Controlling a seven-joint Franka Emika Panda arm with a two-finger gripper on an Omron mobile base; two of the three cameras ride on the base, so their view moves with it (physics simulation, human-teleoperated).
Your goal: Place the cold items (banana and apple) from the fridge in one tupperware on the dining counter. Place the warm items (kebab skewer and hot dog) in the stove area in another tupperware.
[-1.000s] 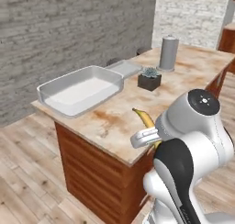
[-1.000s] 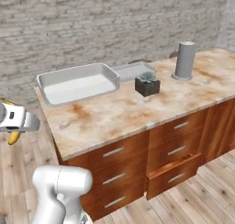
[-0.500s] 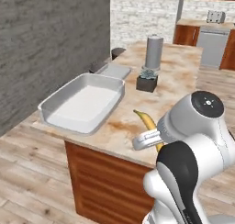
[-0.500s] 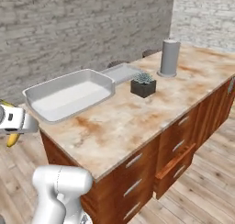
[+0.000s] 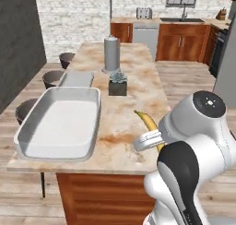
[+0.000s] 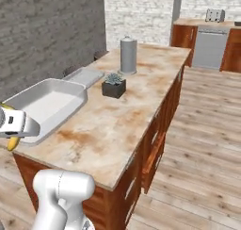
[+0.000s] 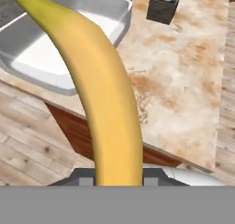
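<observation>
our end effector [image 7: 117,179] clamped on the banana [image 7: 98,90], held up off the near end of the marbled tabletop [image 5: 131,115], pale thick-rimmed tupperware [image 5: 62,122] sitting just beside, small potted succulent [image 5: 118,83] further back

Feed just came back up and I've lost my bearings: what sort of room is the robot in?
A home kitchen, it seems, rendered. It faces a long marbled dining counter with stools alongside; wooden cabinets, a toaster and a sink faucet line the far wall.
</observation>
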